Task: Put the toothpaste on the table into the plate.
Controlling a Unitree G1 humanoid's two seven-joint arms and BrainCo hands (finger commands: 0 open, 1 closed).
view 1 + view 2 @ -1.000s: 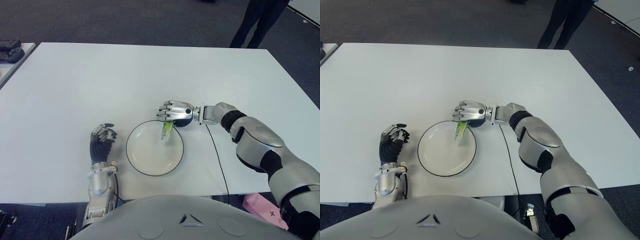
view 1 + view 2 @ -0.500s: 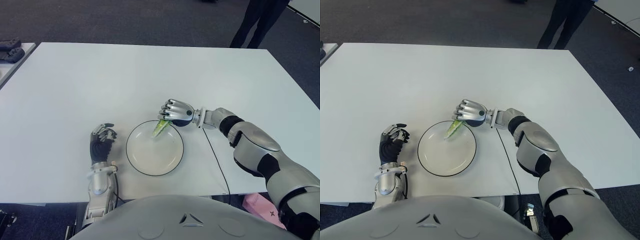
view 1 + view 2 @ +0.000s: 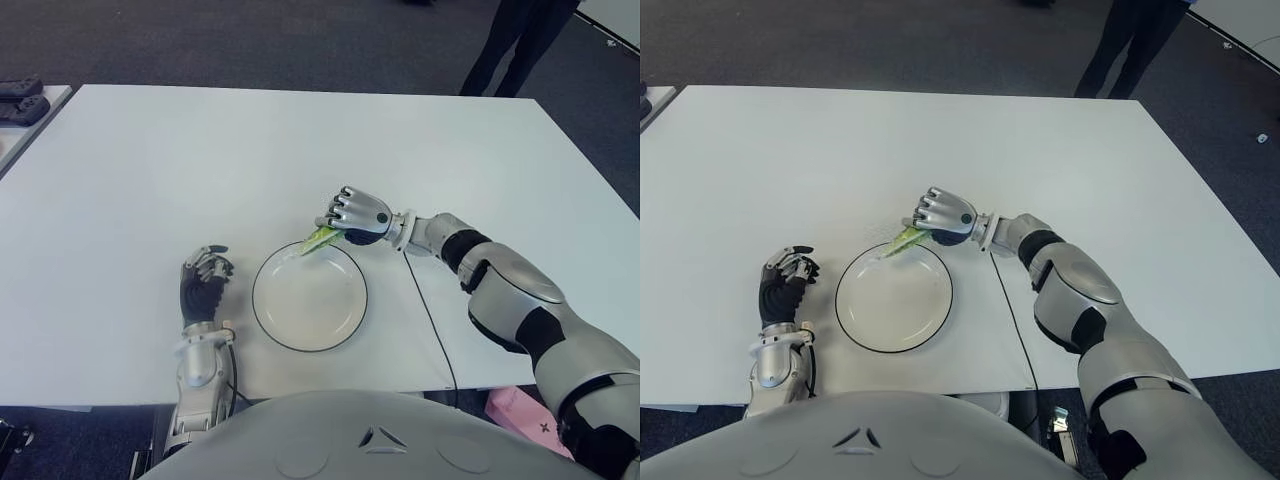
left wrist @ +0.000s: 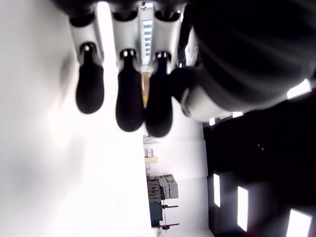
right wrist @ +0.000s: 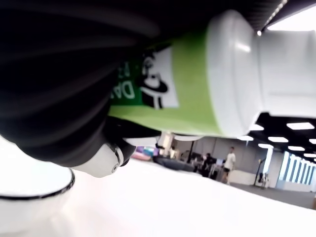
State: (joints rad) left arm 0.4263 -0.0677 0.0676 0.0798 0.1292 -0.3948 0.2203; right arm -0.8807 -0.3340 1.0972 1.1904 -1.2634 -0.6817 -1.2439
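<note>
Right hand: the right hand (image 3: pixel 352 212) is reaching in from the table's right side and hovering over the far rim of the plate, fingers curled tight around the toothpaste.
Grip, close up: in the right wrist view the dark fingers (image 5: pixel 59 94) are wrapping the tube's green body, with the white cap end (image 5: pixel 276 64) sticking out past them.
Toothpaste: the green toothpaste (image 3: pixel 319 239) is being held in the right hand, its free end slanting down and toward the robot's left, showing just over the plate's far edge. Whether that tip is touching the rim cannot be told.
Plate: the white plate (image 3: pixel 268 310) with a dark rim is sitting on the table near the near edge, roughly midway between the two hands.
Left hand: the left hand (image 3: pixel 204 277) is showing to the left of the plate, close to the table's near edge, fingers curled and gripping nothing; the left wrist view is showing its black fingertips (image 4: pixel 129 106) bent side by side above the white surface.
Table: the white table (image 3: pixel 200 160) is carrying the plate.
Cable: a thin dark cable (image 3: pixel 425 320) is running from under the right forearm across the table to its near edge.
Background: a person's legs (image 3: pixel 515 40) are standing on the dark floor beyond the table's far right corner.
</note>
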